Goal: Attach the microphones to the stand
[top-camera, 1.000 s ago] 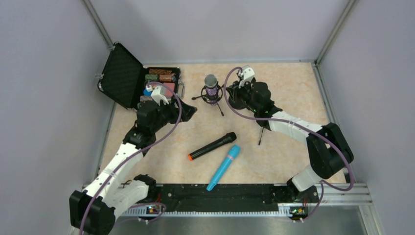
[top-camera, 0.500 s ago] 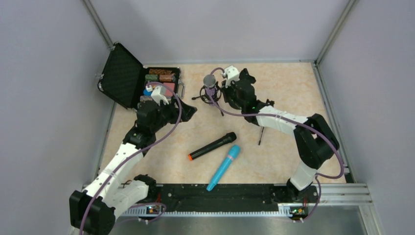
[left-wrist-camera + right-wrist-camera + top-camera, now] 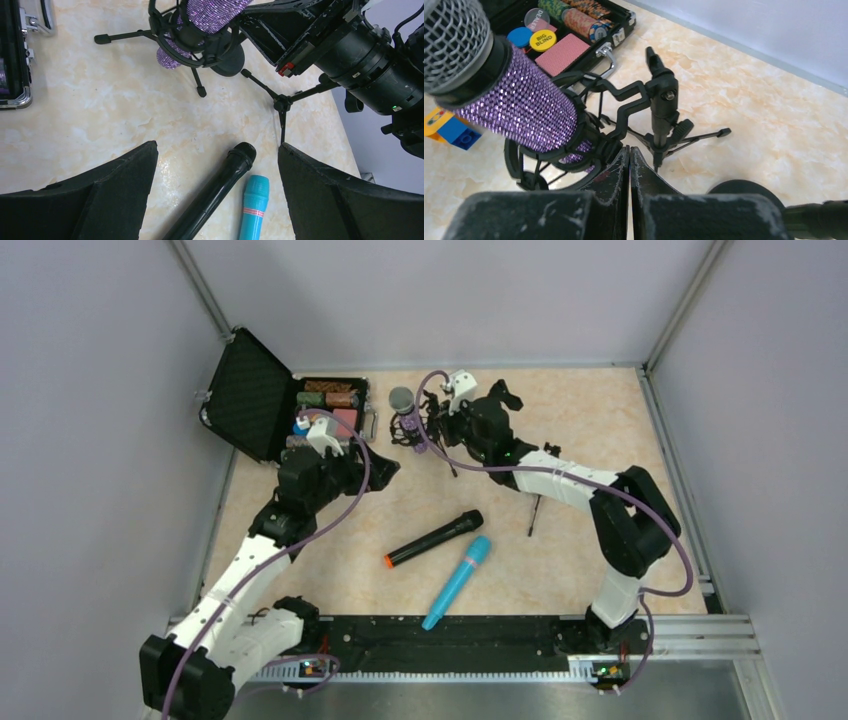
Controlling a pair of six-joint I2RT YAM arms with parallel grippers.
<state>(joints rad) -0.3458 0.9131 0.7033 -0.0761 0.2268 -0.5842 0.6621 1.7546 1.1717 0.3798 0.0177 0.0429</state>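
Beige table (image 3: 600, 420): purple mic (image 3: 404, 412) in stand (image 3: 661, 110), head tilted upper left; right gripper (image 3: 629, 150) pressed together, left gripper (image 3: 217, 146) spread.

Open black case (image 3: 250, 390) sits at the table's (image 3: 600, 405) far left corner, lid tilted up toward the left edge. Inside: rows of poker chips (image 3: 586, 11), red card deck (image 3: 561, 55), yellow BIG BLIND button (image 3: 540, 41), blue disc (image 3: 519, 36). Blue-and-yellow toy block (image 3: 449, 127) lies on the table near the case.
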